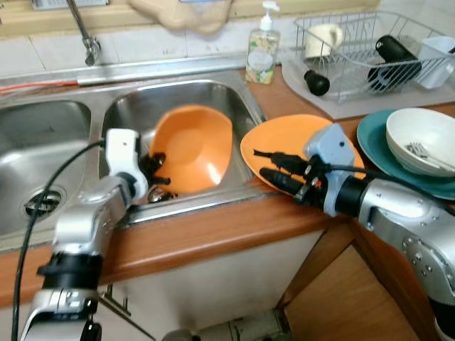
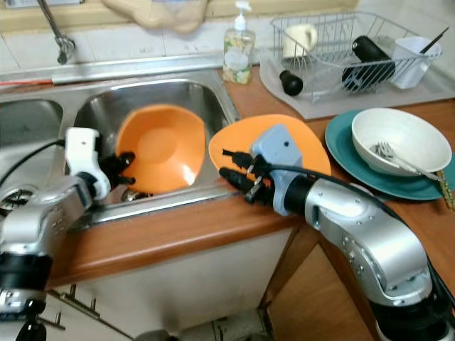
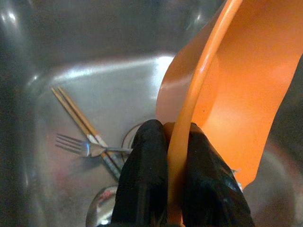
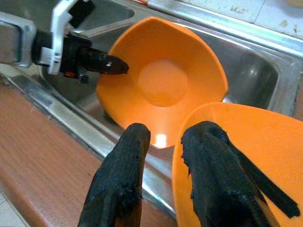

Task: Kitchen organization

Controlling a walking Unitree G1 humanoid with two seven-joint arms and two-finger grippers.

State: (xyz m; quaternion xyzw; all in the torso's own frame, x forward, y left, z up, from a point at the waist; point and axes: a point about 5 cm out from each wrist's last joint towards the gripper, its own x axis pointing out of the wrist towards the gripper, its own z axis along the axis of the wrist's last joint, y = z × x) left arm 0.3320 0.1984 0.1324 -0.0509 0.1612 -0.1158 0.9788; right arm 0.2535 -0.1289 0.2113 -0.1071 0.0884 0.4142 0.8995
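Stainless steel sink (image 1: 178, 96), double basin, set in a wood counter (image 1: 213, 231). L gripper (image 1: 158, 170) is down in the right-hand basin, fingers (image 3: 142, 175) clamped on the rim of an orange bowl (image 1: 193, 148), which is held up tilted, clear of the basin's floor. Under it on the basin floor: a fork (image 3: 80, 146) and chopsticks (image 3: 78, 118) lying by the drain. Moving right, an orange plate (image 1: 284, 138) sits on the counter, its edge hanging over the sink's right rim. R gripper (image 1: 274, 167) hovers over that plate's near edge, fingers (image 4: 123, 175) parted, holding nothing. Soap bottle (image 1: 262, 50) at the sink's back right corner. Far right of the counter: white bowl (image 1: 423, 138) w/ a fork in it, on a teal plate (image 1: 373, 138). Behind, a wire dish rack (image 1: 355, 50) w/ a black bottle (image 1: 398, 60) and cups.
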